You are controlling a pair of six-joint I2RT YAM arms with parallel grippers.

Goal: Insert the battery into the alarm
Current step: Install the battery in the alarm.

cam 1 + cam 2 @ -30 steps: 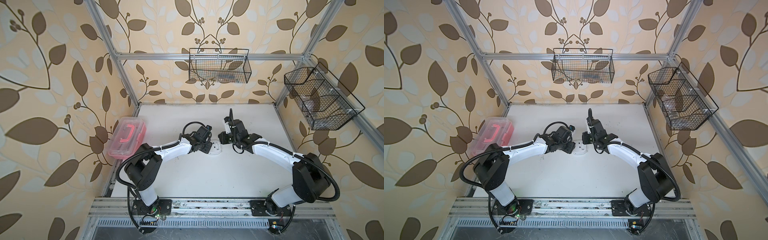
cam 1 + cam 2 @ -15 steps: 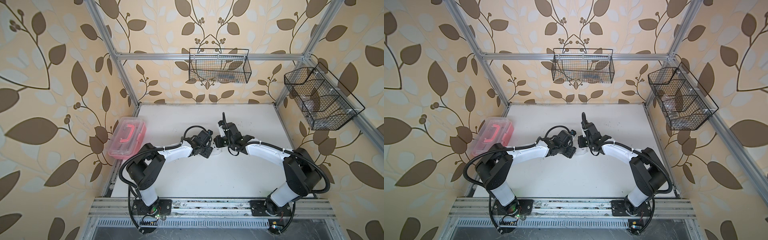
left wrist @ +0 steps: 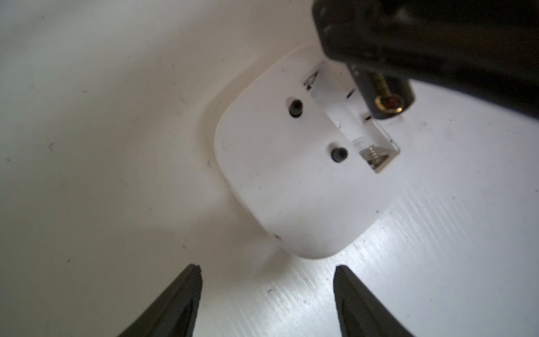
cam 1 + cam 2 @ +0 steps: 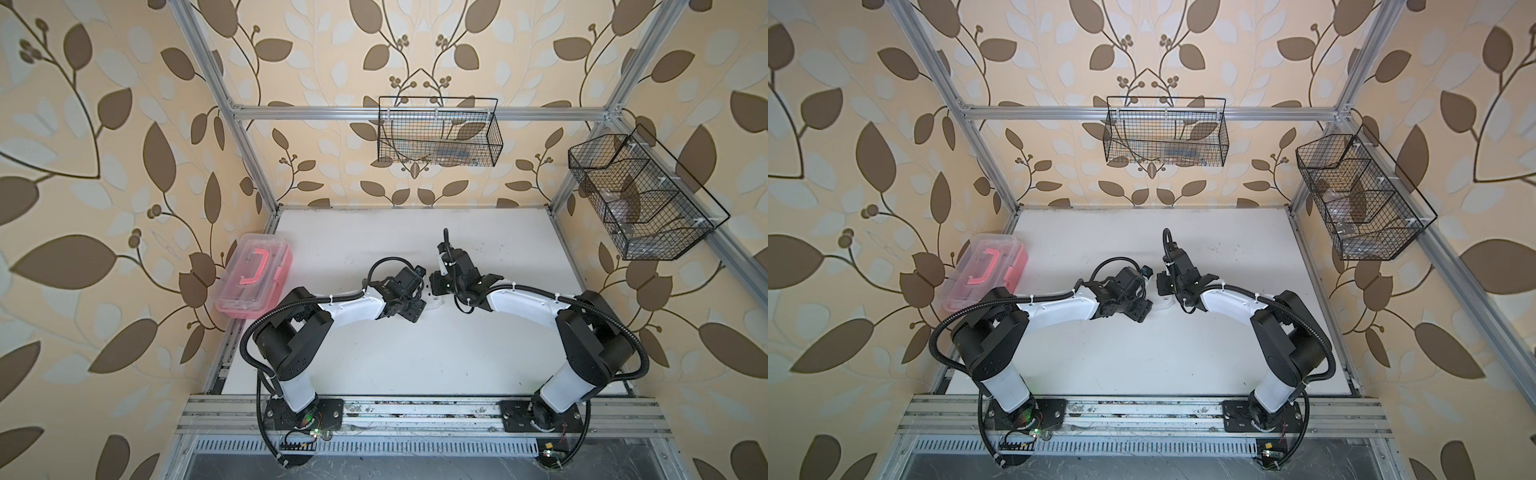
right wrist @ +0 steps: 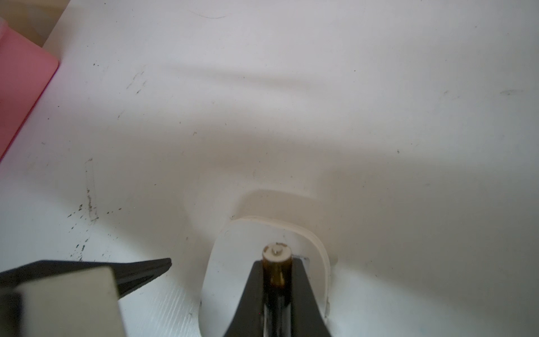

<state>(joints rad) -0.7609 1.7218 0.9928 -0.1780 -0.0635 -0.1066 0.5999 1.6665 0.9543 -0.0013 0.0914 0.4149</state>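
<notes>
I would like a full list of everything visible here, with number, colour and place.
table: 1, white, floor of the cell
alarm: 1, white, face down at the table centre, compartment open
battery: 1, black with gold band, clamped over the alarm
box: 1, clear with pink handle, left table edge
wire baskets: 2, black, back rail and right rail
left gripper: 1, black, open, beside the alarm
right gripper: 1, black, shut on the battery
</notes>
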